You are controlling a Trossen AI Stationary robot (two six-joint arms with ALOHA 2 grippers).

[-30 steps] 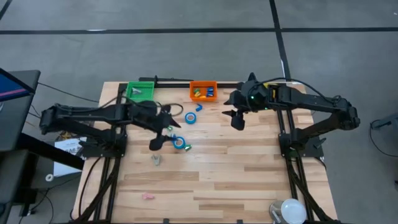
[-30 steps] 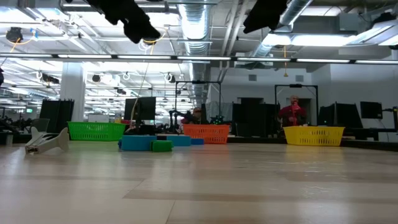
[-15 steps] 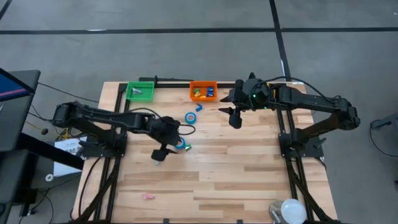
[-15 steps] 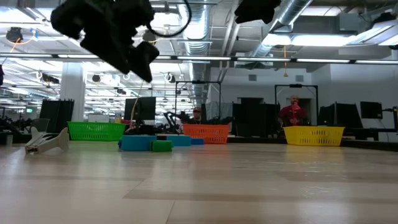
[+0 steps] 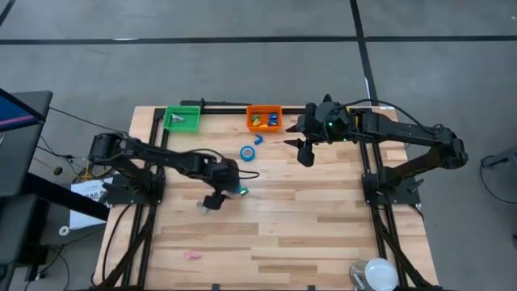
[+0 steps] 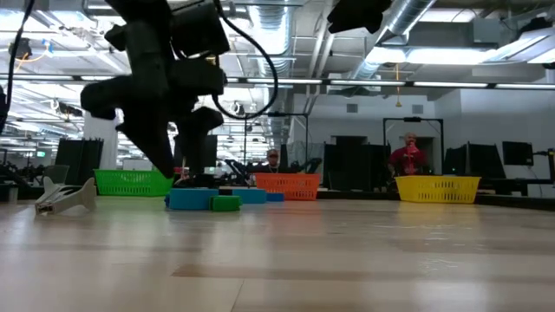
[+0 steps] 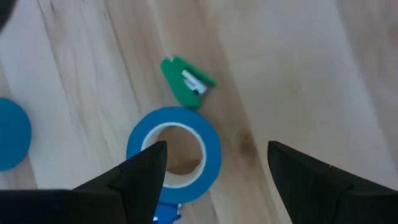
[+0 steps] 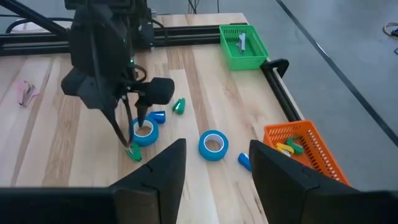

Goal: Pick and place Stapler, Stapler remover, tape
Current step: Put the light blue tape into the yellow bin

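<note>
A blue tape roll [image 7: 175, 152] with a pale core lies flat on the wooden table, a green stapler [image 7: 186, 81] just beyond it. My left gripper [image 7: 214, 149] hangs open right over the roll, pointing steeply down. One fingertip [image 7: 152, 155] stands over the roll's hole, the other [image 7: 280, 155] outside its wall. A second tape roll [image 5: 248, 152] lies toward the orange bin [image 5: 264, 119]. My right gripper [image 5: 305, 155] waits raised and open near that bin, with nothing between its fingers. My left gripper comes at the tape roll from above, its fingers on either side of one wall [image 7: 211, 149] of the ring. Whether a fingertip touches the roll I cannot tell. The roll lies flat on the table.
A green bin [image 5: 182, 119] and the orange bin, which holds small staplers, stand at the far edge. A yellow bin [image 6: 438, 188] shows in the low view. A grey stapler remover [image 6: 65, 198], a second green stapler [image 8: 134, 152] and a pink item [image 5: 192, 255] lie loose. Bare wood lies toward the near right.
My left gripper has come down from high above the table to just over the blue tape roll, reaching farther out from its base. It has tipped to point more steeply down and has stayed open. The tape roll has not moved.
</note>
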